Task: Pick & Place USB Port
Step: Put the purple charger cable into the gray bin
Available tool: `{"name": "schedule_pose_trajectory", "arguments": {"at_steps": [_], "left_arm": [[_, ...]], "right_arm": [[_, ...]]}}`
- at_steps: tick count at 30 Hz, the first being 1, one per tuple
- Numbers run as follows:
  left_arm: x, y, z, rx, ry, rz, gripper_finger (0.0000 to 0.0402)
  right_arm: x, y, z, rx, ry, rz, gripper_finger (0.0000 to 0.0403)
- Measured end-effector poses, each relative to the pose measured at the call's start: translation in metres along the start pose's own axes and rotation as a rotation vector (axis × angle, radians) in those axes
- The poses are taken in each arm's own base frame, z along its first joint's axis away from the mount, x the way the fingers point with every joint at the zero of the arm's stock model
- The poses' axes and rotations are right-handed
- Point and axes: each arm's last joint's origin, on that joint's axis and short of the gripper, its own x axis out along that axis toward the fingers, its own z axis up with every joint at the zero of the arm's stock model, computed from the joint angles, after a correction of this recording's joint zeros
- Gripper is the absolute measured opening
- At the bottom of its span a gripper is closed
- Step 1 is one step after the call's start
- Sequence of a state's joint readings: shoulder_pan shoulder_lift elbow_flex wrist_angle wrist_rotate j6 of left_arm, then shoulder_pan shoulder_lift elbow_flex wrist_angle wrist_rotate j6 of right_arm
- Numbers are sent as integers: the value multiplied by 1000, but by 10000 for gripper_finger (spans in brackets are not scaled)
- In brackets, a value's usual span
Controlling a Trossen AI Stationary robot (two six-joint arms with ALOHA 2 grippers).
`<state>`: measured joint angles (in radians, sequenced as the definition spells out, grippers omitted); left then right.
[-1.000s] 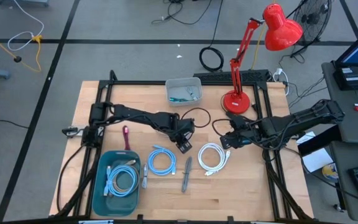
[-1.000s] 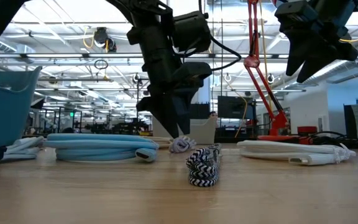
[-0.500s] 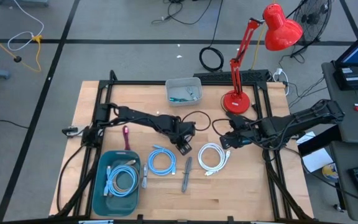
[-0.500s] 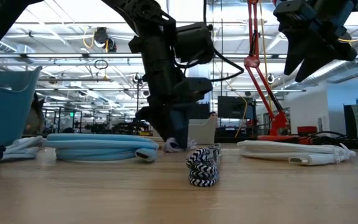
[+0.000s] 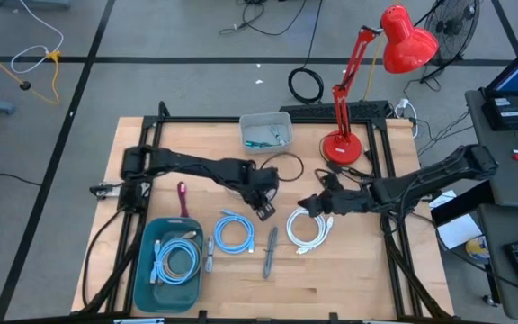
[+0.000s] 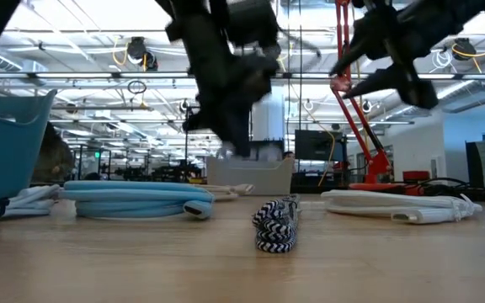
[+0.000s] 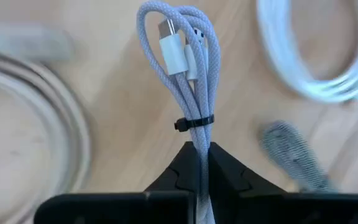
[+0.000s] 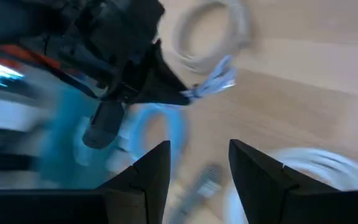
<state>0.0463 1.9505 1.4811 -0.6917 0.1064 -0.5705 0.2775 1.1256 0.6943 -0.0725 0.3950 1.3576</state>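
pale bundled USB cable (image 7: 188, 74), tie-wrapped, lifted

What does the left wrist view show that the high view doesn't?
Only the left wrist view: the left end effector shut on a bundled pale lavender braided USB cable, its white plugs and black tie plain.

Only the high view: the teal plastic bin holding a coiled cable, the grey tray, the red desk lamp, the open right end effector.

Both: the coiled white cable on the wooden table.
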Motion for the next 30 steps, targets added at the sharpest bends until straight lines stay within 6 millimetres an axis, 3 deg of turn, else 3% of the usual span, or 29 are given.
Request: {"name": "schedule_pose_trajectory", "arguments": {"at_steps": [7,13,17,30], "left_arm": [[-96,1,7,-60,-306,-27,13],[-142,-16,21,-33,-558,-320,13],[-149,-23,27,-32,-598,-464,13],[-151,-24,28,-29,-596,-499,13]], "right_arm": [[0,-17,-7,133,-262,341,157],[-19,2,10,8,-500,582,158],[-24,13,18,-36,-554,625,158],[-22,17,18,-60,-546,602,158]]}}
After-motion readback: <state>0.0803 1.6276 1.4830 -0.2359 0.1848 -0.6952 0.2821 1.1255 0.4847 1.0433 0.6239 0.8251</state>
